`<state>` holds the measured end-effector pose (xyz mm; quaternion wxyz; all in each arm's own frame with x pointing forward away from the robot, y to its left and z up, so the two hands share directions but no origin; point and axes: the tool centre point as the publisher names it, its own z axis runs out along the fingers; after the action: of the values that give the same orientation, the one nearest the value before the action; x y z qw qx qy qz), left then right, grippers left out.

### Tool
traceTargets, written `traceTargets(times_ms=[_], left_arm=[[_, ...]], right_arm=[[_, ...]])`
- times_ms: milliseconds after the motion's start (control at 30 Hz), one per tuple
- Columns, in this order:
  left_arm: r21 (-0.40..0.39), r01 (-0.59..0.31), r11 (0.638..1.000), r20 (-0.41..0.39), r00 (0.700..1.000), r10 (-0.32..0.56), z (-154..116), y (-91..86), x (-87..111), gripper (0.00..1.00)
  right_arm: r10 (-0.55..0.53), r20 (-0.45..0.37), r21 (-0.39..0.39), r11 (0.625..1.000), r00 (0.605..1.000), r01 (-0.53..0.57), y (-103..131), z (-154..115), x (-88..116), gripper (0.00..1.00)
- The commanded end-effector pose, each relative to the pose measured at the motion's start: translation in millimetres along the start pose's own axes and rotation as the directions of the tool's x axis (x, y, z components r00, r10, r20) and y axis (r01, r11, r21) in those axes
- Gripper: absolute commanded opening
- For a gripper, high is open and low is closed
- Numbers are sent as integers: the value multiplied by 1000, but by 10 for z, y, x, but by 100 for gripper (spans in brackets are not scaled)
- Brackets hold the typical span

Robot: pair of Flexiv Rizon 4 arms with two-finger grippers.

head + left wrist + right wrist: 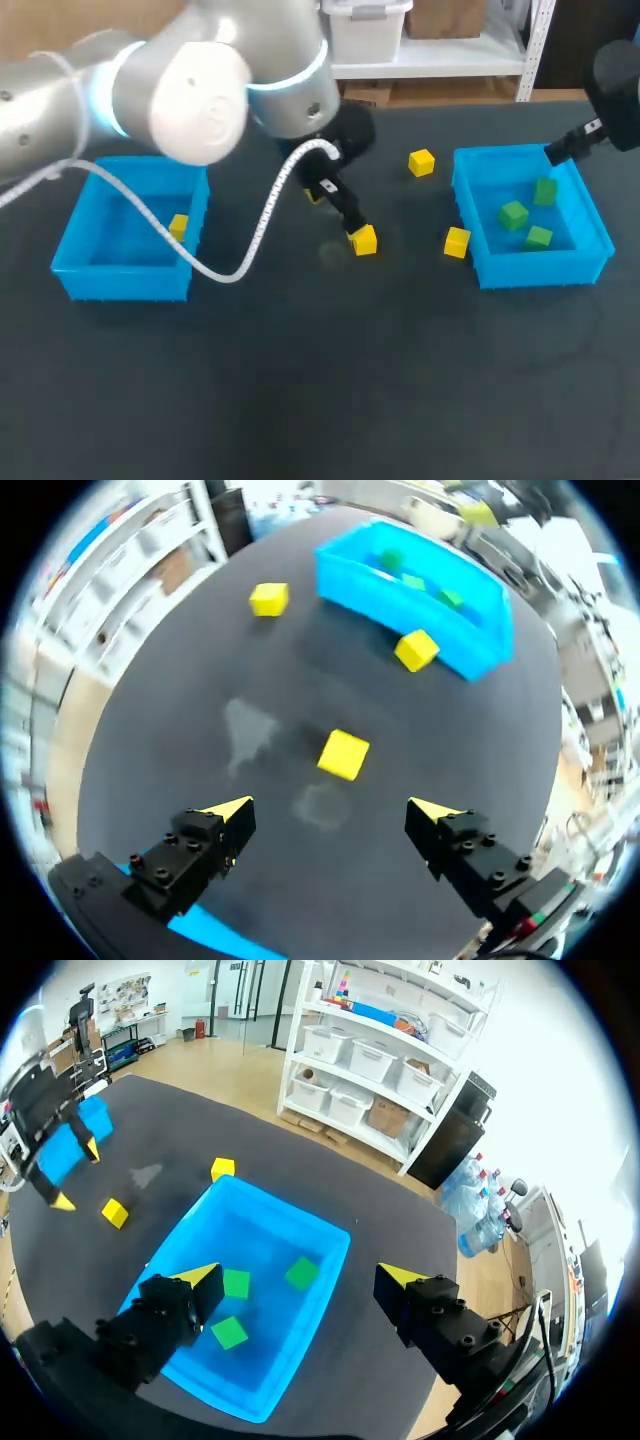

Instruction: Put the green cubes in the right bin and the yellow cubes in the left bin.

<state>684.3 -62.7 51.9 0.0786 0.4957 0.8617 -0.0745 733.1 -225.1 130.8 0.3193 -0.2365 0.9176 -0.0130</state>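
Head view: three green plastic cubes (513,213) sit in the right blue plastic bin (540,268). One yellow plastic cube (178,227) is in the left blue plastic bin (120,280), and three are on the dark table (300,380).

Left wrist view: the left gripper (333,810), fingers apart, hangs over a loose yellow cube (343,754) without touching it. Lowering and closing looks like the next move.

Right wrist view: the right gripper (298,1276), fingers apart and empty, hovers above the right bin.

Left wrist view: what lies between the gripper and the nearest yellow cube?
Only bare table separates left gripper and yellow cube, per the left wrist view.

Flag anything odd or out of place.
Nothing spilled or damaged. Three yellow cubes lie loose on the table, outside the left bin; a faint pale smudge shows beside the one nearest the left hand.
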Motion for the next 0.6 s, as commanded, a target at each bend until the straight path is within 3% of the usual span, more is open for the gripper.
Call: traceTargets(times_ms=[33,600], left_arm=[[32,-133,991,-158,978,137,174,48,-308,100],[37,-168,985,-236,956,172,528,162,-503,100]], right_arm=[[2,9,8,1000,1000,-2,14,2,23,100],[2,9,8,1000,1000,-2,14,2,23,100]])
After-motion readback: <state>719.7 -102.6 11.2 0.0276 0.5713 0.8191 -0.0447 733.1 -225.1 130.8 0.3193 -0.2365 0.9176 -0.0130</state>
